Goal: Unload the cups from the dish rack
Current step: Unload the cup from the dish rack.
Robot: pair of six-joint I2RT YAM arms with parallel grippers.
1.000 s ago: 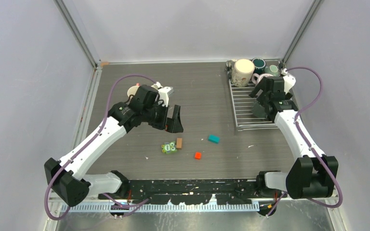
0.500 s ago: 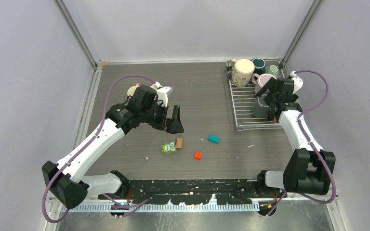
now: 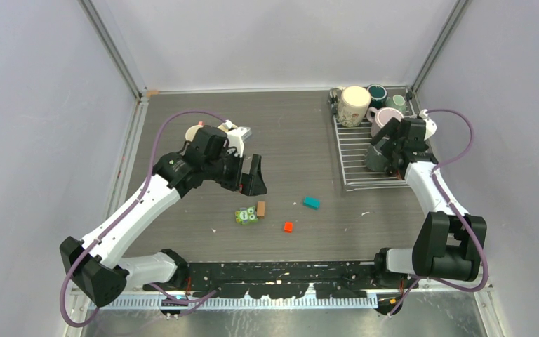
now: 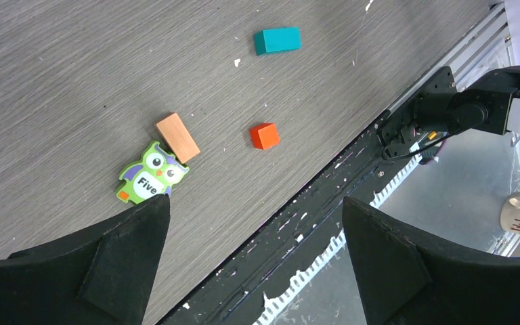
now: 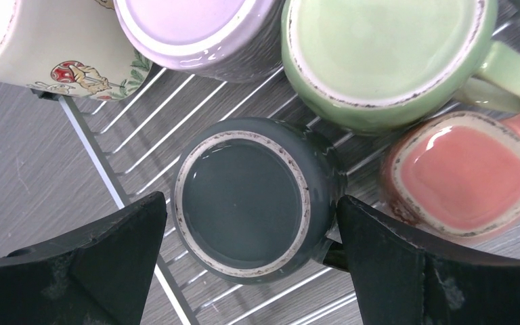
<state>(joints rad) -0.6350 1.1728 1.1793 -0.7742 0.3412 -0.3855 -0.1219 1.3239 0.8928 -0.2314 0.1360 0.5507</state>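
The wire dish rack (image 3: 354,158) lies at the back right. Its far end holds a cream cup (image 3: 353,105), a dark teal cup (image 3: 377,93), a pale green cup (image 3: 395,102) and a mauve cup (image 3: 380,118). In the right wrist view an upturned dark grey cup (image 5: 244,196) stands on the rack bars (image 5: 142,115), with the pale green cup (image 5: 386,54), mauve cup (image 5: 196,20), cream cup (image 5: 47,47) and a pink cup (image 5: 467,176) around it. My right gripper (image 5: 250,223) is open, one finger on each side of the dark cup. My left gripper (image 4: 254,223) hangs open and empty over the middle of the table.
Small toys lie mid-table: an owl tile (image 3: 244,216), a brown block (image 3: 261,208), a red cube (image 3: 288,227) and a teal block (image 3: 311,203). A pale round thing (image 3: 195,131) peeks out behind the left arm. Walls close in on both sides.
My right wrist has come down over the dark cup at the rack's right side. The left arm has barely moved.
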